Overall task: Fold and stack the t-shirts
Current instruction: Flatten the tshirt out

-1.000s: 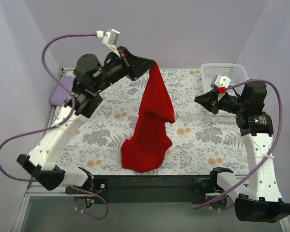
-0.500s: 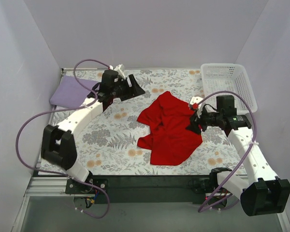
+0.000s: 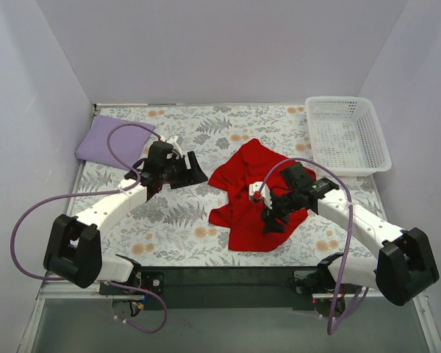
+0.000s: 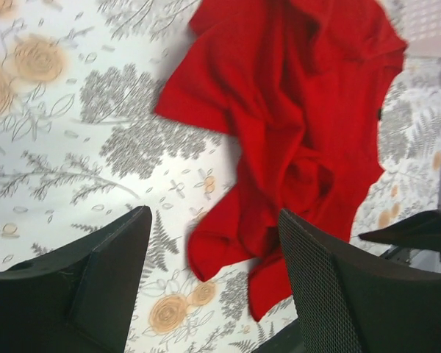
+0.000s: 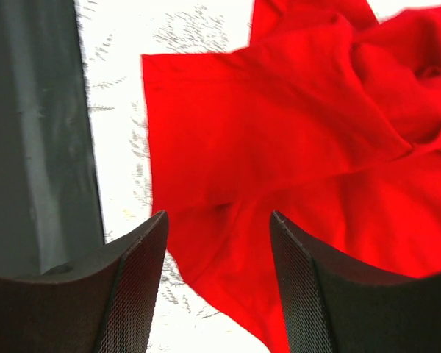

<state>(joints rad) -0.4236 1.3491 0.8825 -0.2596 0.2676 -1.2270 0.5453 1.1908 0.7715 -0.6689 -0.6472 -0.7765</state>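
The red t-shirt (image 3: pixel 244 193) lies crumpled in the middle of the floral cloth, also seen in the left wrist view (image 4: pixel 301 125) and the right wrist view (image 5: pixel 294 140). The lavender t-shirt (image 3: pixel 106 140) lies folded at the far left corner. My left gripper (image 3: pixel 198 174) hovers just left of the red shirt, open and empty (image 4: pixel 213 220). My right gripper (image 3: pixel 272 220) hangs over the shirt's near right part, open, nothing between its fingers (image 5: pixel 219 220).
A white lattice basket (image 3: pixel 347 134) stands at the far right corner. The grey floral-print cloth (image 3: pixel 169 228) covers the table. A dark strip (image 3: pixel 220 276) runs along the near edge, beside the shirt's lower hem.
The left gripper let go of the red shirt, which dropped from hanging into a crumpled heap. Both grippers opened and came down low beside and over it.
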